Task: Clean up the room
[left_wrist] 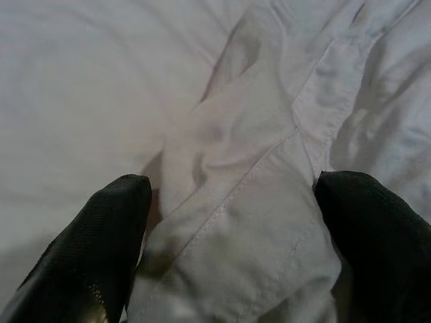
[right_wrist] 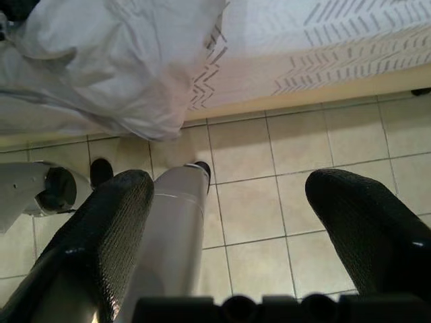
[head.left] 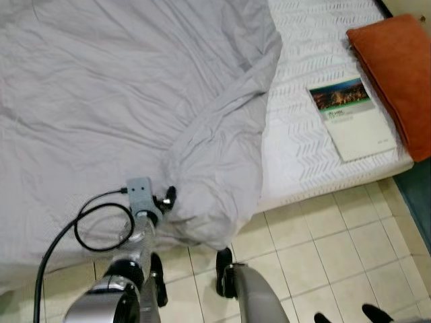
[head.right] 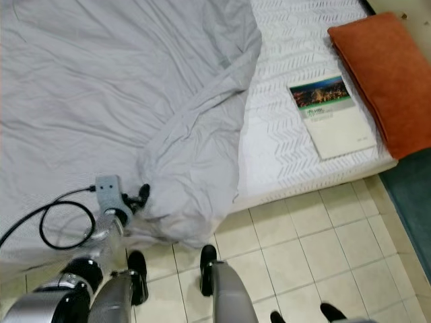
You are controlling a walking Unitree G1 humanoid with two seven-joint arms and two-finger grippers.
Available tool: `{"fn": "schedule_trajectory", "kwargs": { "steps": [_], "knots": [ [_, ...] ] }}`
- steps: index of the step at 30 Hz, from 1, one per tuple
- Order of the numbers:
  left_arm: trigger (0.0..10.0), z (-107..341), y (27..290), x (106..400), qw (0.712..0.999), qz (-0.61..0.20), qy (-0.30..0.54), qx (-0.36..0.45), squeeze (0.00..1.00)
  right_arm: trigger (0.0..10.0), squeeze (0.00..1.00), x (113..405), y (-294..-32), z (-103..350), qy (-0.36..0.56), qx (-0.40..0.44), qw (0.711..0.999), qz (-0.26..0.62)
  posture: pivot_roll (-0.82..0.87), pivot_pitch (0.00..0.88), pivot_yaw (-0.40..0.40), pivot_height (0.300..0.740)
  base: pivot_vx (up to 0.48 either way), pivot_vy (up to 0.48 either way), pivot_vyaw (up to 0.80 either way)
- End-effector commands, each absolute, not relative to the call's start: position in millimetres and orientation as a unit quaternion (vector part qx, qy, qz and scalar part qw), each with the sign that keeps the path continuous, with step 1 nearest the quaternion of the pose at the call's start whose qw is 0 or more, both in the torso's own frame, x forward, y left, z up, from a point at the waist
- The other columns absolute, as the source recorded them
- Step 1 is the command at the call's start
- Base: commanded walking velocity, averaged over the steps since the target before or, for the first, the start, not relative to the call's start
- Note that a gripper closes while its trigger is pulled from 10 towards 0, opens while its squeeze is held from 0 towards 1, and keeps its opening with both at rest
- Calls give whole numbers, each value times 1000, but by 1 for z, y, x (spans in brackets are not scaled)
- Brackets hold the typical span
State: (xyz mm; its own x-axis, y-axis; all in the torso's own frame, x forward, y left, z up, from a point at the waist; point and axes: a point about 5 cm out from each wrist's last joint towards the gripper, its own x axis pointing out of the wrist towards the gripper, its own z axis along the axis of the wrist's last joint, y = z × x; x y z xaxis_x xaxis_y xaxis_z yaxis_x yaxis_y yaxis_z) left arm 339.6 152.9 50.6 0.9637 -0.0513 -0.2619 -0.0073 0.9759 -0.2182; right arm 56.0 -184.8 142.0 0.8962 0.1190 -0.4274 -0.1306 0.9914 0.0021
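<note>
Your left claw (left_wrist: 229, 222) was spread wide, its two black fingers (left_wrist: 101, 235) on either side of a seamed fold of the grey sheet (head.left: 121, 87), at the bunched corner hanging off the bed (head.left: 316, 155). A book (head.left: 350, 118) and an orange pillow (head.left: 397, 74) lay further right. Your right claw (right_wrist: 249, 222) hung spread above the tiled floor (right_wrist: 269, 175).

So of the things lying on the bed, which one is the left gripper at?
The grey sheet. The left gripper is open around its bunched hem at the bed's edge; the book and orange pillow lie far right.
</note>
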Motion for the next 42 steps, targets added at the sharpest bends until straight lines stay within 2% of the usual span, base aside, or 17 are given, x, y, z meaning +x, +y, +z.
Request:
{"fn": "schedule_trajectory", "kwargs": {
  "steps": [1,4,7,8,12,26,32,35,39,42],
  "knots": [
    [10000,31,145,326,977,-21,175,-123,0,10000,0,51,-184,141,236,-9,970,64,-396,590,-154,740,0,0,0],
    [10000,11,140,313,966,-20,236,-106,0,10000,0,50,-185,139,238,-10,969,63,-391,589,-151,740,0,0,0],
    [10000,5,142,309,961,-9,257,-98,0,10000,0,50,-184,139,238,-11,969,64,-394,591,-150,740,0,0,0],
    [0,5,146,309,962,6,255,-95,0,10000,0,51,-184,139,238,-11,969,64,-397,595,-150,740,0,0,0],
    [0,8,152,311,962,26,254,-100,0,10000,0,51,-183,139,239,-11,969,64,-397,590,-143,740,0,0,0],
    [0,28,136,329,971,-55,221,-76,0,10000,0,55,-174,131,233,-1,971,55,-360,580,-85,740,0,0,0],
    [0,42,107,335,967,-166,190,-35,0,10000,0,60,-169,125,223,7,974,44,-339,558,-43,740,0,0,0],
    [0,44,98,335,961,-199,189,-18,0,10000,0,62,-168,124,220,9,975,43,-332,550,-35,740,0,0,0],
    [0,51,90,339,961,-206,179,-47,0,10000,0,67,-166,118,214,12,976,39,-317,548,-19,740,0,0,0],
    [0,52,77,338,953,-243,181,-13,0,10000,0,76,-161,113,200,16,979,40,-303,518,12,740,0,0,0]
  ]
}}
